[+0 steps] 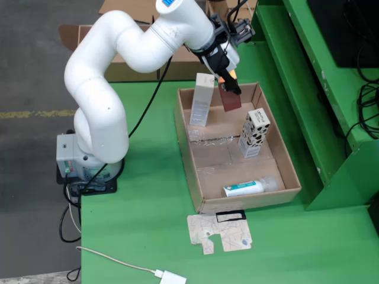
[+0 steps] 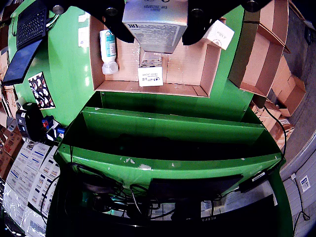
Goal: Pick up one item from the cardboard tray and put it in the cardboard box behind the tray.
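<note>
- Gripper (image 1: 230, 83) is closed on a dark red carton (image 1: 230, 98), lifted above the tray's (image 1: 188, 155) 12 o'clock end.
- Pick looks done.
- Left: carry to the box (image 1: 127, 70) behind, at 11 o'clock, and release.

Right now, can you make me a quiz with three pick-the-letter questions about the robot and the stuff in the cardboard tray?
1. Where does the tube lie in the still view?
A. at the tray's near end
B. under the claw
C. on the green table outside the tray

2. How many boxes stand upright on the cardboard tray floor?
A. none
B. two
C. five

3. What is the claw doing?
A. hanging open
B. holding a dark red packet
C. pressing the flat card

Answers:
1. A, the tube rests by the tray's front wall.
2. B, a white box and a spotted box stand there.
3. B, the packet hangs between the claw's fingers above the tray.
</note>
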You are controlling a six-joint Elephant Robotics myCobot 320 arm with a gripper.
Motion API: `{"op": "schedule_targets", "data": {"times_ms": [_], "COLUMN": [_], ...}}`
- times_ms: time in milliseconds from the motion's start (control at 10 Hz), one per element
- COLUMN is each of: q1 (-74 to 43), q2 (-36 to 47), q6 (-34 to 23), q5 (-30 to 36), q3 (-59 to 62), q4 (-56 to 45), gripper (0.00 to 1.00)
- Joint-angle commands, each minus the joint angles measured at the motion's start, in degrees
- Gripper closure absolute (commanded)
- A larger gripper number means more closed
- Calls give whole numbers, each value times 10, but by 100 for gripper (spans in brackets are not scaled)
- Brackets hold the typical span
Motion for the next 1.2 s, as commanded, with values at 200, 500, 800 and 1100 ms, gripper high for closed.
{"op": "schedule_targets", "data": {"times_ms": [200, 500, 800, 1100], "q1": [28, 92, 133, 140], "q2": [27, 73, 104, 99], "q6": [-34, -37, -45, -57], "q5": [16, 3, -2, 3], "q3": [-5, -40, -73, -70], "q4": [19, 3, 0, 0], "gripper": [100, 100, 100, 100]}}
